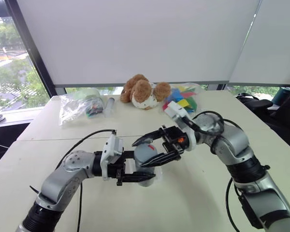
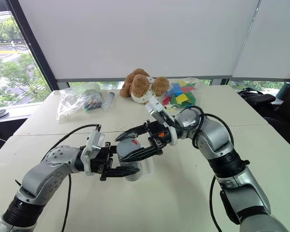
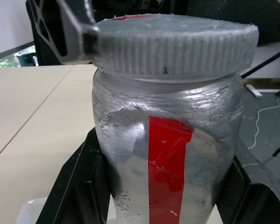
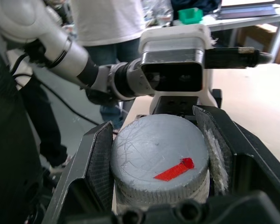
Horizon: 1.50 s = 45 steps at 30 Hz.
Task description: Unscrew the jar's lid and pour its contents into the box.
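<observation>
Both tools clamp: left (image 1: 135,173) on silvery red-striped jar (image 3: 168,158), right (image 4: 156,163) on ribbed grey lid (image 4: 159,161).

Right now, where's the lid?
The lid is on top of the jar, held above the table's near centre, with the right gripper clamped around it and the left gripper holding the jar.

Jar (image 1: 146,164) mid-table; plush toy (image 1: 144,92), probably bags, behind.
</observation>
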Tool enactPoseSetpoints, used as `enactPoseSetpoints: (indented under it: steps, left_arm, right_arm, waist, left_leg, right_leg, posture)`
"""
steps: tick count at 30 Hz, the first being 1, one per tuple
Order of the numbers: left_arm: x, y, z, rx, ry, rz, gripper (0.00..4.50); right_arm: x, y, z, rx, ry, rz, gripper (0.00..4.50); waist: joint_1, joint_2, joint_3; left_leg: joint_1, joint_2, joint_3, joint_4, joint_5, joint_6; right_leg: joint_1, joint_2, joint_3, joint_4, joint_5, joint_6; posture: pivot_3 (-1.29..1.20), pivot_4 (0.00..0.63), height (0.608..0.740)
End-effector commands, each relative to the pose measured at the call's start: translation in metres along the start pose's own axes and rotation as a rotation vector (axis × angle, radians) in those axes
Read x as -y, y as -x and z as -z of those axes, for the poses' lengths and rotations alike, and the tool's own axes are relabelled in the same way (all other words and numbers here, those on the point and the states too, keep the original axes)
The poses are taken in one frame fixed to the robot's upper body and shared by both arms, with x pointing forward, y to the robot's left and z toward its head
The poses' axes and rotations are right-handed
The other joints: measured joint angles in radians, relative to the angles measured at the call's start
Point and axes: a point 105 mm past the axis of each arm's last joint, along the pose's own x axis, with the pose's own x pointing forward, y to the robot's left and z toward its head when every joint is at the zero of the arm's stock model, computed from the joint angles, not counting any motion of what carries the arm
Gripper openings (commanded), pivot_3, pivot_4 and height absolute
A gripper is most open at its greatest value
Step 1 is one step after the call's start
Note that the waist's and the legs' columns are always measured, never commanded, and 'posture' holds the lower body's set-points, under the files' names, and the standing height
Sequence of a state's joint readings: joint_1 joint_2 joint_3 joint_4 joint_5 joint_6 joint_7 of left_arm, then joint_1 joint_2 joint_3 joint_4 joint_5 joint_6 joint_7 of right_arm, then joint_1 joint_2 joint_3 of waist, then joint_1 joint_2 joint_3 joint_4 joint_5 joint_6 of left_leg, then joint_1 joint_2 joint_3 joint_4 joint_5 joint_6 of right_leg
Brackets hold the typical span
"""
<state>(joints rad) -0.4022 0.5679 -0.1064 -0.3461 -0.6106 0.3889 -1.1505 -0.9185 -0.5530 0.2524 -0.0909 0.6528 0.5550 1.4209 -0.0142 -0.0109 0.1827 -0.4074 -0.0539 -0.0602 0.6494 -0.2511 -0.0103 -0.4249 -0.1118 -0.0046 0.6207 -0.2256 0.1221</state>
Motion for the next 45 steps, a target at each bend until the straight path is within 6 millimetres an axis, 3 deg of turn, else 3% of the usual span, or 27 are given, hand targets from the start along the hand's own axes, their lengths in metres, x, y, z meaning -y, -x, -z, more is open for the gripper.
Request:
enactPoseSetpoints:
  steps: [1,2,3,10,15,19,29,36,45]
  left_arm:
    - [0.004,0.005,-0.016,0.046,-0.06,0.03,2.16]
    - [0.003,0.007,-0.015,0.047,-0.058,0.016,2.16]
    - [0.002,0.008,-0.016,0.049,-0.056,0.007,2.16]
    - [-0.022,0.028,-0.013,0.069,-0.024,-0.223,2.16]
    - [-0.039,0.037,-0.004,0.048,-0.036,-0.356,2.16]
    - [-0.04,0.03,-0.003,0.053,-0.04,-0.348,2.16]
    - [-0.033,0.02,-0.001,0.046,-0.037,-0.296,2.16]
    - [-0.029,0.019,0.001,0.04,-0.036,-0.283,2.16]
    - [-0.029,0.02,0.001,0.039,-0.041,-0.28,2.16]
  right_arm:
    - [0.003,0.009,-0.009,0.033,0.04,0.034,3.78]
    - [0.005,0.01,-0.013,0.061,0.063,0.058,4.31]
    - [0.007,0.01,-0.015,0.079,0.079,0.074,4.44]
    - [0.011,0.029,-0.017,0.128,0.074,0.248,4.44]
    - [0.01,0.018,-0.013,0.132,0.049,0.328,4.44]
    - [0.025,0.0,-0.006,0.1,0.043,0.415,4.44]
    - [0.048,-0.009,-0.004,0.081,0.031,0.483,4.44]
    - [0.052,-0.007,-0.003,0.079,0.03,0.484,4.44]
    - [0.054,0.009,0.002,0.07,0.013,0.481,4.44]
  waist:
    - [0.001,0.0,0.0]
    - [0.003,0.0,0.0]
    - [0.002,0.0,0.0]
    - [0.004,0.0,0.0]
    - [0.002,0.0,0.0]
    - [0.001,0.0,0.0]
    - [0.001,0.0,0.0]
    - [0.001,0.0,0.0]
    - [0.001,0.0,0.0]
  left_leg:
    - [0.0,0.0,0.0,0.0,0.0,0.0]
    - [0.0,0.0,0.0,0.0,0.0,0.0]
    - [0.0,0.0,0.0,0.0,0.0,0.0]
    - [0.0,0.0,0.0,0.0,0.0,0.0]
    - [0.0,0.0,0.0,0.0,0.0,0.0]
    - [0.0,0.0,0.0,0.0,0.0,-0.001]
    - [0.0,-0.001,0.0,0.001,0.001,-0.002]
    - [0.0,-0.001,0.0,0.001,0.001,-0.002]
    - [0.0,-0.001,0.0,0.001,0.001,-0.002]
  right_leg:
    - [0.0,0.0,0.0,0.0,0.0,0.0]
    - [0.0,0.0,0.0,0.0,0.0,0.0]
    - [0.0,-0.001,0.0,0.0,0.0,0.0]
    - [0.0,-0.001,0.0,0.0,0.0,0.0]
    - [0.0,-0.001,0.0,0.001,0.0,0.0]
    - [-0.002,-0.001,0.001,0.003,0.0,0.0]
    - [-0.002,-0.002,0.001,0.004,0.0,0.0]
    - [-0.002,-0.001,0.001,0.005,0.0,0.0]
    - [-0.002,-0.001,0.0,0.006,0.0,0.0]
  posture:
    - [0.0,0.15,0.74]
    - [0.0,0.15,0.74]
    - [0.0,0.15,0.74]
    - [0.0,0.15,0.74]
    - [0.0,0.15,0.74]
    - [0.0,0.15,0.74]
    - [0.0,0.15,0.74]
    - [0.0,0.15,0.74]
    - [0.0,0.15,0.74]
